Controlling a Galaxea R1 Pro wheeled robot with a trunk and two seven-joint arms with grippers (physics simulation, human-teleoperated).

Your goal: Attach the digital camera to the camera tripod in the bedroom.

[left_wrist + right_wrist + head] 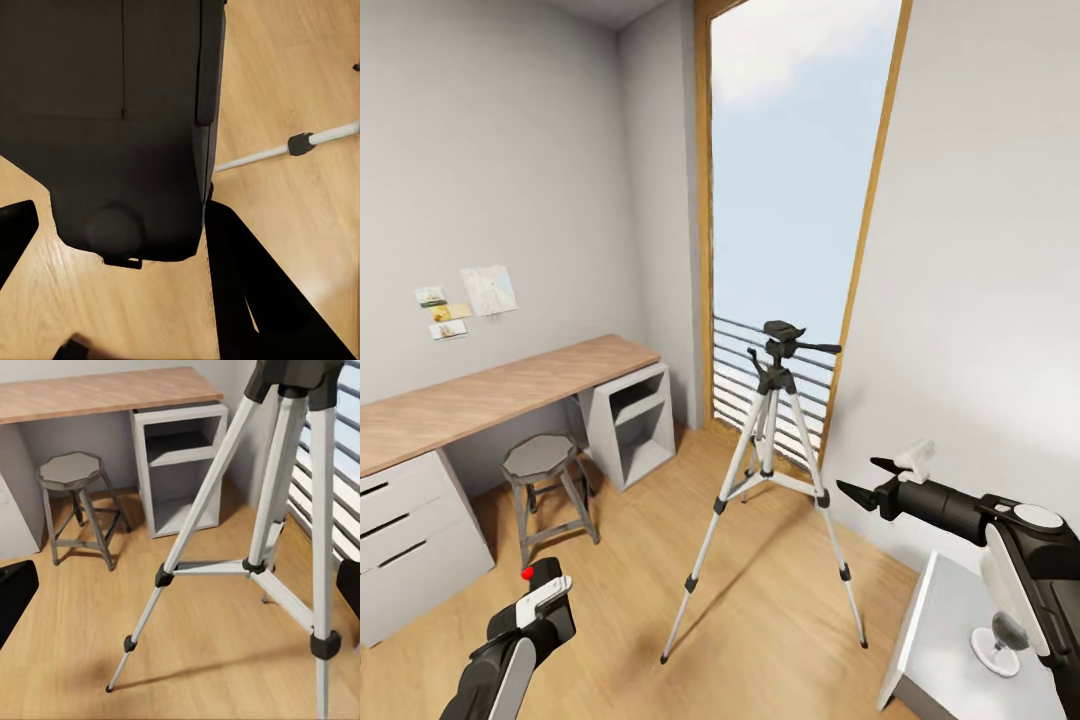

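Nearest me, my left gripper (545, 600) was closed on the digital camera (112, 120) — its red dot upward — low over the wood floor (760, 620), just in front of the stool (543, 470). My right gripper (865, 482) hung to the right of the camera tripod (770, 470) and apart from it, fingers spread and holding nothing, above a pale side table (940, 640) — the tripod stood upright on its three silver legs mid-floor. Beyond it the long wooden worktop (490, 395) ran along the left wall and the tall window (790, 180) with its railing closed off the bedroom.
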